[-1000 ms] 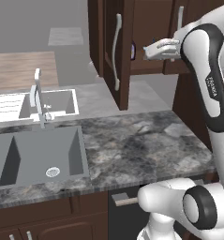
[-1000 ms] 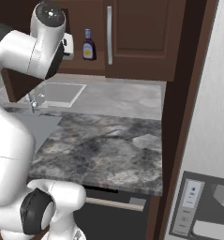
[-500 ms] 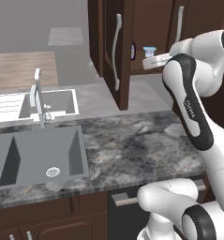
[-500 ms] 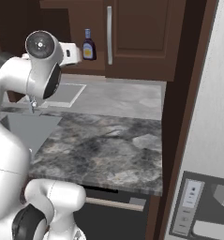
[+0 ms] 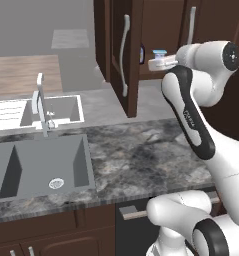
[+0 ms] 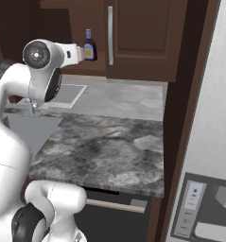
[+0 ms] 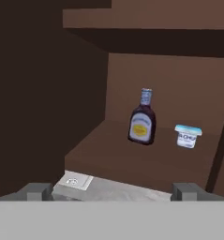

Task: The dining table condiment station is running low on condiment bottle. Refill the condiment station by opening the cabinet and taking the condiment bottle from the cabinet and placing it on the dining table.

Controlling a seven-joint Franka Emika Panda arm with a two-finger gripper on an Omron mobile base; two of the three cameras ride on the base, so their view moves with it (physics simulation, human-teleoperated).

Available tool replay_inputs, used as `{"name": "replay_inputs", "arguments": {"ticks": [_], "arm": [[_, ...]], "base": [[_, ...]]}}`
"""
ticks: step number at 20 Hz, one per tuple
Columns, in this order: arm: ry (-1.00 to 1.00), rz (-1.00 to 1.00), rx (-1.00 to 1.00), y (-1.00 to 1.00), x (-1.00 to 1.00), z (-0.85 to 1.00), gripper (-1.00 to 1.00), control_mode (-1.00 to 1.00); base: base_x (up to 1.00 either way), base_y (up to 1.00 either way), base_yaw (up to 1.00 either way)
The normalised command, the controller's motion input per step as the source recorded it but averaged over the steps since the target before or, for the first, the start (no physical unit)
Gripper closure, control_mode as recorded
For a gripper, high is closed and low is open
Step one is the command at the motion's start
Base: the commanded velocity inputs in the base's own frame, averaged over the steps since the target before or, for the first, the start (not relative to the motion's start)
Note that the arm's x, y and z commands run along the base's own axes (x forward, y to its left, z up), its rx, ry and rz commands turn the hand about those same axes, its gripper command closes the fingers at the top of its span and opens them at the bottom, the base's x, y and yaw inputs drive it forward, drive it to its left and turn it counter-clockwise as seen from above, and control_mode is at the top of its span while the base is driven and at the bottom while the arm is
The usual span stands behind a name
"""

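The condiment bottle (image 7: 142, 123), dark purple with a yellow label, stands upright on the lower shelf of the cabinet (image 7: 123, 157). It also shows as the bottle (image 6: 90, 46) just past my hand, and as a sliver (image 5: 142, 54) behind the open cabinet door (image 5: 123, 55). My gripper (image 7: 112, 192) is open, fingers wide apart, in front of the shelf edge and short of the bottle. From the base, the gripper (image 5: 153, 63) (image 6: 80, 53) sits level with the shelf. The dining table is partly in view beyond the sink.
A small white tub (image 7: 187, 136) stands right of the bottle on the same shelf. Below lie a marbled stone counter (image 5: 141, 155), a sink (image 5: 41, 165) with faucet (image 5: 41, 102), and a closed cabinet door (image 6: 138, 33). A tall pale appliance (image 6: 209, 118) borders the right.
The arm has folded lower, its elbow swinging out to the left in the left base view. The hand dropped slightly to shelf height and now faces the bottle.
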Motion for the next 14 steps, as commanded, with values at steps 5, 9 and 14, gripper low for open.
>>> {"name": "replay_inputs", "arguments": {"ticks": [5,9,14], "arm": [[0.03,-0.01,0.0,-0.03,0.5,-0.01,-1.0,-1.0],[-0.11,0.0,0.01,-0.27,0.09,0.0,-1.0,-1.0],[-0.11,-0.01,0.0,-0.02,0.19,0.13,-1.0,-1.0]], "base": [[0.0,0.0,0.0],[0.0,0.0,0.0],[0.0,0.0,0.0]]}}
